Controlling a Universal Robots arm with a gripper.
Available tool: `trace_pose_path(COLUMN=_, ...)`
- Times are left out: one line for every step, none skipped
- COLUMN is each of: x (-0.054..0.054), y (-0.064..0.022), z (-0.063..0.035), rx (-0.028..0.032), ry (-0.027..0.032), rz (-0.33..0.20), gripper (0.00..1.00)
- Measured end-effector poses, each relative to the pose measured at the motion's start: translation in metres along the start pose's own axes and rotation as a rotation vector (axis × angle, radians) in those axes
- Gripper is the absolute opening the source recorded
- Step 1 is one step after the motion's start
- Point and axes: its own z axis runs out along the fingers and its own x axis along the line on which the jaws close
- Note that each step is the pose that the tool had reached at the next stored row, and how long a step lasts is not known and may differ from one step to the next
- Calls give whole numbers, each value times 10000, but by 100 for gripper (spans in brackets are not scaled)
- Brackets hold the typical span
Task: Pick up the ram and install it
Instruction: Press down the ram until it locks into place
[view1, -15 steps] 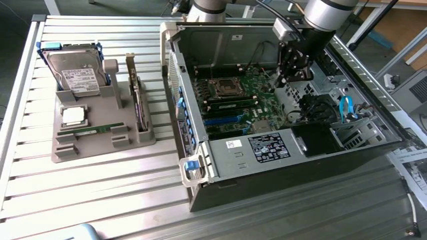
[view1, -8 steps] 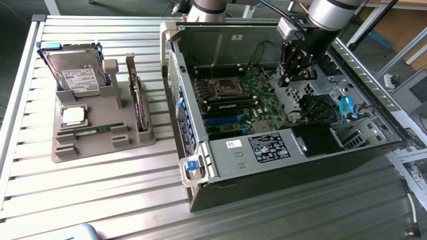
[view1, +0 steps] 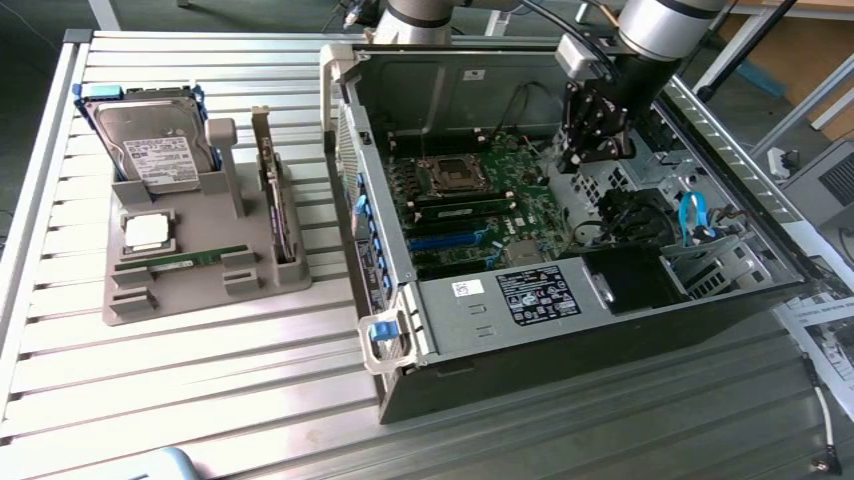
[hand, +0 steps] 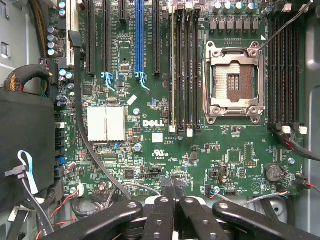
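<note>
Gripper (hand: 175, 192) with fingers pressed together and holding nothing, poised over the motherboard (hand: 165, 150) inside the open computer case (view1: 441, 310).
Ram (view1: 180, 261) lies well apart from the gripper, flat in a slot of the grey holder (view1: 200, 290) on the slatted surface (view1: 200, 400), at the exterior view's left, outside the case; it appears as a long, narrow green stick, just below a square silver processor chip (view1: 147, 232).

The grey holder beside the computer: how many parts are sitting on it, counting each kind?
Hard drive: 1
Processor chip: 1
Ram stick: 1
Card with metal bracket: 1
Total: 4
</note>
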Motion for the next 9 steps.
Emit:
trace_pose_path(x=0, y=1, z=-4, rx=0, ry=4, rz=1, gripper=11)
trace_pose_path(x=0, y=2, z=-5, rx=0, ry=5, rz=2, gripper=11)
trace_pose_path(x=0, y=2, z=-9, rx=1, ry=9, rz=2, gripper=11)
trace_pose_path(x=0, y=3, z=-13, rx=0, ry=12, rz=2, gripper=11)
trace_pose_path(x=0, y=4, z=-18, rx=0, ry=16, rz=2, gripper=11)
trace_pose_path(x=0, y=4, z=-22, rx=0, ry=19, rz=2, gripper=11)
trace_pose_path(x=0, y=5, z=-27, rx=0, ry=21, rz=2, gripper=11)
trace_pose_path(x=0, y=5, z=-32, rx=1, ry=25, rz=2, gripper=11)
trace_pose_path(x=0, y=5, z=-38, rx=0, ry=28, rz=2, gripper=11)
